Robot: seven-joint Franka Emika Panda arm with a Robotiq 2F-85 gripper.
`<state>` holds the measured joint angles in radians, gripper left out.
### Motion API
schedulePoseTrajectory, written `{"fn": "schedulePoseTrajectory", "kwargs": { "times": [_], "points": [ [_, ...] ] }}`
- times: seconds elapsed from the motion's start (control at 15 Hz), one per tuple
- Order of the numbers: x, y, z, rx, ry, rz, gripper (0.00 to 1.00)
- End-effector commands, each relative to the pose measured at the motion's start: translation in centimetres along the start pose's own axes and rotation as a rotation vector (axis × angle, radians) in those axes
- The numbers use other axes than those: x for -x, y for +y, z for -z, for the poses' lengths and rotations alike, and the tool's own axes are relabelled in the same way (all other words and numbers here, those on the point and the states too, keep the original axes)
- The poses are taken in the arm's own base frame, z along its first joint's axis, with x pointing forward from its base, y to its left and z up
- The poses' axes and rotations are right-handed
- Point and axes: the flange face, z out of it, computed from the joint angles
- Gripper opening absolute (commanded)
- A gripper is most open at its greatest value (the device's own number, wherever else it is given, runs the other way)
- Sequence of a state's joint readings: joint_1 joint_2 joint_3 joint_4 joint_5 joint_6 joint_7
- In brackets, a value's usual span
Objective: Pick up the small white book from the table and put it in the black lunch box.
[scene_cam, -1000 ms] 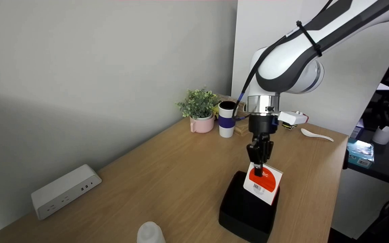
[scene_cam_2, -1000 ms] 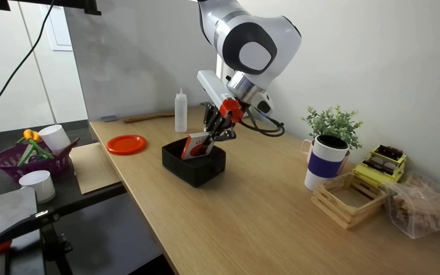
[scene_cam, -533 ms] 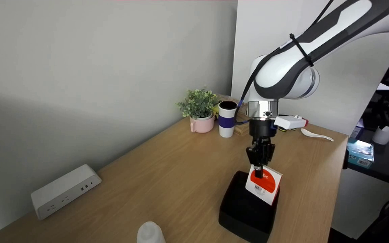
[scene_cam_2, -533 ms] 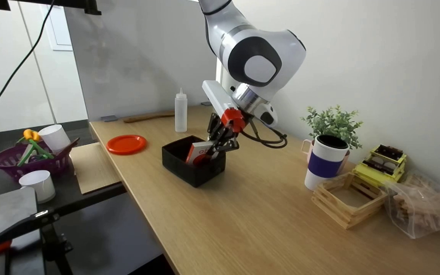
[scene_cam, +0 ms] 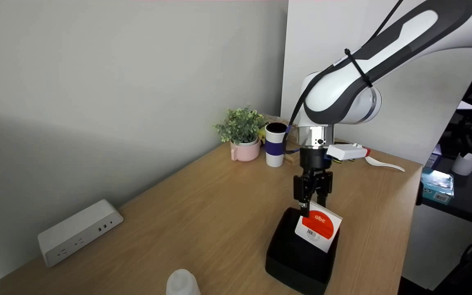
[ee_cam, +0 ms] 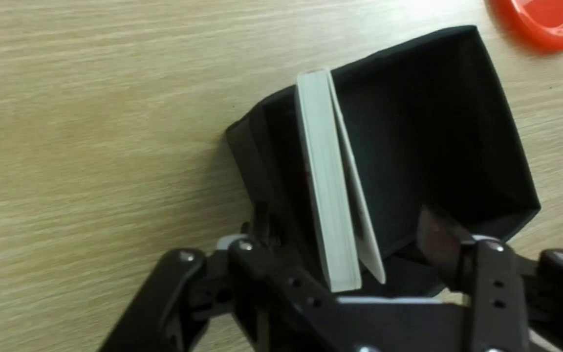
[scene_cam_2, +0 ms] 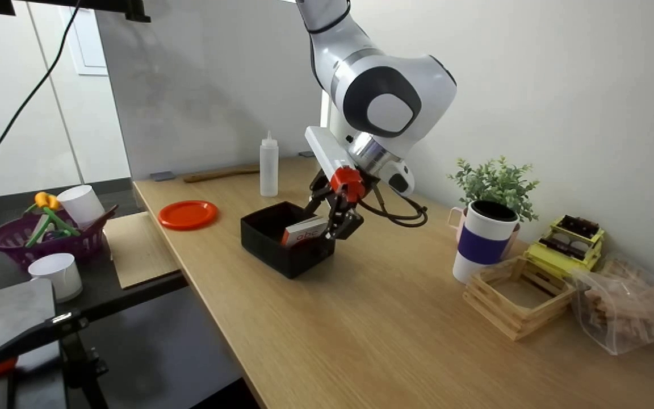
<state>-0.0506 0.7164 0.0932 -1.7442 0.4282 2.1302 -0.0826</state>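
Two fingers [scene_cam: 305, 211] parted, now spread. One white book [scene_cam: 319, 227] tilted in one black box [scene_cam_2: 265, 244].

There is one white book [scene_cam: 319, 228], one black lunch box [scene_cam_2: 270, 251], one red plate [scene_cam_2: 188, 216], one squeeze bottle [scene_cam_2: 269, 170], one soup spoon [scene_cam: 373, 161], one power strip [scene_cam: 81, 232], one plant [scene_cam: 241, 125], one pink mug [scene_cam: 246, 152], one travel mug [scene_cam_2: 481, 244], one wooden crate [scene_cam_2: 491, 303], one plastic bag [scene_cam_2: 625, 309], one purple basket [scene_cam_2: 20, 250] and at least two white cups [scene_cam_2: 56, 276].

Book [scene_cam: 319, 227] tilted in box [scene_cam: 291, 278], gripper [scene_cam: 313, 208] parted, seemingly clear
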Motion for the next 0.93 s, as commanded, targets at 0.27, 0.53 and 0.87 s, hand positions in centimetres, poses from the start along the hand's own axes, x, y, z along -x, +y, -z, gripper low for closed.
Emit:
{"fn": "schedulePoseTrajectory", "kwargs": {
  "times": [0.27,0.53,0.87],
  "points": [
    [0.5,-0.3,0.8,0.016,0.029,-0.024,1.0],
    [2.8,-0.9,2.8,0.025,0.134,-0.064,1.0],
    [3.0,-1.3,3.5,0.02,0.161,-0.096,1.0]
  ]
}}
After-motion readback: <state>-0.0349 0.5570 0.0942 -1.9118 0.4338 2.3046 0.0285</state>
